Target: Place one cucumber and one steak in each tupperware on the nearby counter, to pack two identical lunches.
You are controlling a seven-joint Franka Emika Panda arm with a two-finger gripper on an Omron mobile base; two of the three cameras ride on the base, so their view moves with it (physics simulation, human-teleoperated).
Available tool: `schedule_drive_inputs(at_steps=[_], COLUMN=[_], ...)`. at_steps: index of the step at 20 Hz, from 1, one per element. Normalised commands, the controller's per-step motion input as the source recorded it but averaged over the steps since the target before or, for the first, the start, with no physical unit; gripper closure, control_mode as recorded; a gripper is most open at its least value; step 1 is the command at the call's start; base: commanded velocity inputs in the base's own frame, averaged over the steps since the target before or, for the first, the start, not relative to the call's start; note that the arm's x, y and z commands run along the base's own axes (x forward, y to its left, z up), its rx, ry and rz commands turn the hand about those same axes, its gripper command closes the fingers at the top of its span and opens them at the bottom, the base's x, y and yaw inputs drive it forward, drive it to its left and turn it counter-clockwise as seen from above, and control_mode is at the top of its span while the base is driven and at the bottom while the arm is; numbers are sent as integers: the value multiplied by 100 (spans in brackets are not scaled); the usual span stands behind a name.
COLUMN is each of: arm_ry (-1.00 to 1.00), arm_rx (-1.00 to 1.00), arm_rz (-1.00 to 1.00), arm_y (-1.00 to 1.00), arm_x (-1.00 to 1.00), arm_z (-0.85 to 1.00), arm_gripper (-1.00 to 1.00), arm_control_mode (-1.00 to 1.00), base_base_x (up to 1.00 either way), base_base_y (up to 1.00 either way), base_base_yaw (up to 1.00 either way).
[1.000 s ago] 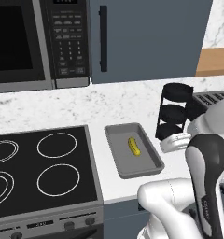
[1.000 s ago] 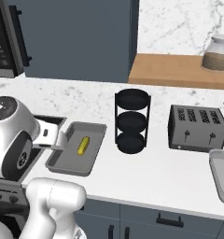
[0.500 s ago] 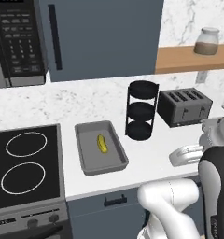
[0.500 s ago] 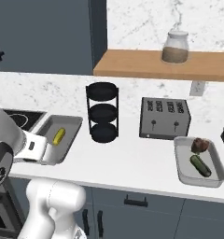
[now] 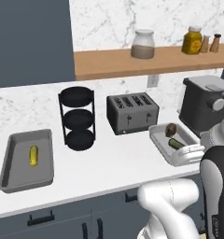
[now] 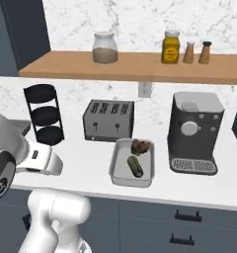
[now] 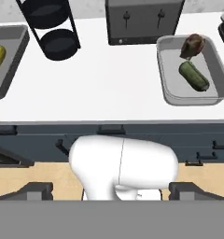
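Two grey tupperware trays stand on the white counter (image 5: 114,161). The left tupperware (image 5: 20,172) holds one yellow-green cucumber (image 5: 33,155). In the right tupperware (image 5: 157,135), in front of the toaster, a brown steak (image 5: 171,129) lies beside a dark green cucumber (image 5: 176,143). The right base view shows that tupperware (image 6: 121,159) with its steak (image 6: 141,146) and cucumber (image 6: 136,166). From the hand view, the left tupperware (image 7: 11,46) sits at the far left and the right tupperware (image 7: 172,65) at the upper right. My gripper (image 7: 114,193) is open and empty, held back from the counter's front edge.
A black three-tier rack (image 5: 78,116) and a grey toaster (image 5: 132,112) stand between the trays. A coffee machine (image 5: 207,102) is at the right. A wooden shelf (image 5: 146,58) with jars hangs above. Dark drawer fronts (image 7: 132,133) run below the counter.
The whole picture has shifted: the base has driven right along the counter. Stove and microwave have left the views; the second tray and coffee machine have come in. The gripper stays open.
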Motion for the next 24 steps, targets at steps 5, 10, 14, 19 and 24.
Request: schedule_drive_inputs(at_steps=[5, 10, 14, 19, 24], arm_ry=[0, 0, 0, 0, 0], arm_rx=[0, 0, 0, 0, 0], arm_rz=[0, 0, 0, 0, 0], arm_y=[0, 0, 0, 0, 0], arm_x=[0, 0, 0, 0, 0], arm_z=[0, 0, 0, 0, 0], arm_gripper=[-100, -100, -100, -100, -100], arm_control_mode=[100, 100, 100, 100, 100], base_base_x=[-14, -69, -94, -20, 13], base_base_y=[-100, -99, -77, -94, -100], base_base_yaw=[0, 0, 0, 0, 0])
